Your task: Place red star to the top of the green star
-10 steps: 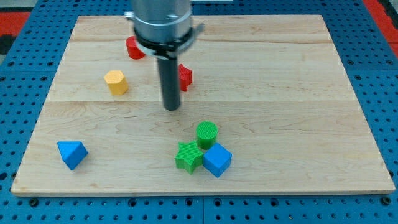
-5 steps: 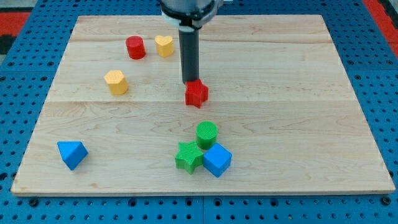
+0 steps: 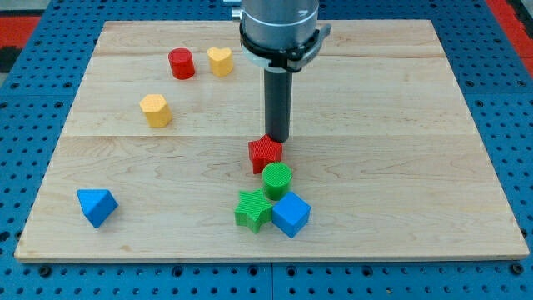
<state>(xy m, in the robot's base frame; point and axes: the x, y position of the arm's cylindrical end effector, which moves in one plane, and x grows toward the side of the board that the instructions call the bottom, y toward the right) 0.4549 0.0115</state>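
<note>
The red star [image 3: 265,153] lies near the board's middle, touching the top of the green cylinder [image 3: 276,179]. The green star [image 3: 252,209] lies below, at the cylinder's lower left, with the blue cube [image 3: 291,214] at its right. My tip [image 3: 277,138] stands right at the red star's upper right edge, touching it or nearly so.
A red cylinder [image 3: 181,63] and a yellow heart [image 3: 220,61] sit at the upper left. A yellow hexagon [image 3: 155,109] lies at the left. A blue triangle [image 3: 96,205] lies at the lower left. The wooden board [image 3: 433,167] rests on a blue pegboard.
My tip moved toward the view's bottom and slightly right, pushing the red star down until it met the green cylinder.
</note>
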